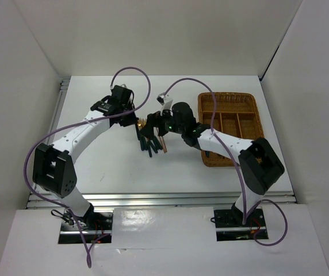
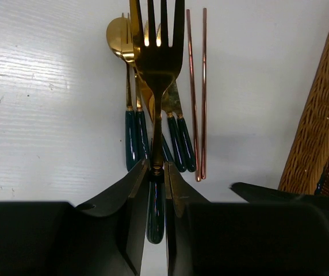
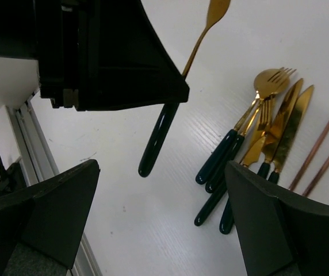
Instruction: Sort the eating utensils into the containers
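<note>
A gold-headed fork [image 2: 156, 69] with a dark green handle is held clear above the white table [image 2: 49, 115]. The fingers of the left gripper [image 2: 157, 172] are closed on its handle, and its tines point away from the wrist. Beneath it the other cutlery [image 3: 256, 132] lies in a loose bundle, handles together, with two thin chopsticks [image 2: 203, 86] just beside it. The right gripper [image 3: 162, 164] hangs near the bundle, jaws spread wide and holding nothing. The woven wicker tray [image 1: 229, 95] stands to the right, apart from the bundle.
</note>
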Action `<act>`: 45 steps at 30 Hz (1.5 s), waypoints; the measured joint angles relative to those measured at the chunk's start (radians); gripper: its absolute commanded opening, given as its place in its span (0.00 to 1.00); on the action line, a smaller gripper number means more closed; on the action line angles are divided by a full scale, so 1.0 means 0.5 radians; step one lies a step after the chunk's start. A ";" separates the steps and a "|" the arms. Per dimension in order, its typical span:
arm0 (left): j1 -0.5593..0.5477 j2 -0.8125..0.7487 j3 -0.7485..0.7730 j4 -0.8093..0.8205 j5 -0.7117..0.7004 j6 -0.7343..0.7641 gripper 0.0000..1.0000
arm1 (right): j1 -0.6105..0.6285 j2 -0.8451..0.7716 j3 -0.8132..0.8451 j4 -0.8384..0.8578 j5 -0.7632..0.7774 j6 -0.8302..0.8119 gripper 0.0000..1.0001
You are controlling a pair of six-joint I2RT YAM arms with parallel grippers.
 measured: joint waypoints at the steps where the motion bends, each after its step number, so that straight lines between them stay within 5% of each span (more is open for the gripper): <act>1: 0.000 -0.006 -0.004 0.011 0.008 -0.001 0.25 | 0.014 0.031 0.015 0.004 -0.006 0.000 0.98; 13: 0.000 -0.100 -0.037 0.090 0.121 -0.001 0.26 | 0.070 0.194 0.108 0.045 -0.017 0.001 0.94; 18: 0.000 -0.111 -0.080 0.135 0.190 -0.018 0.27 | 0.075 0.254 0.140 0.068 -0.004 0.001 0.81; 21: 0.000 -0.123 -0.111 0.143 0.216 -0.043 0.27 | 0.079 0.279 0.147 0.070 0.019 -0.004 0.60; 22: 0.000 -0.123 -0.115 0.147 0.220 -0.045 0.27 | 0.079 0.292 0.149 0.071 0.029 0.003 0.42; 23: 0.000 -0.123 -0.117 0.149 0.226 -0.047 0.27 | 0.080 0.298 0.150 0.071 0.035 -0.008 0.35; 26: 0.000 -0.124 -0.128 0.174 0.237 -0.049 0.30 | 0.084 0.319 0.153 0.069 0.061 0.011 0.13; 29: 0.002 -0.124 -0.136 0.198 0.253 -0.045 0.38 | 0.084 0.327 0.163 0.067 0.091 0.016 0.02; 36: 0.007 -0.130 -0.119 0.188 0.233 -0.021 0.72 | 0.085 0.329 0.211 -0.060 0.323 0.022 0.00; 45: 0.305 -0.262 -0.090 0.133 0.214 0.061 0.82 | -0.133 0.079 0.056 -0.420 0.599 0.072 0.00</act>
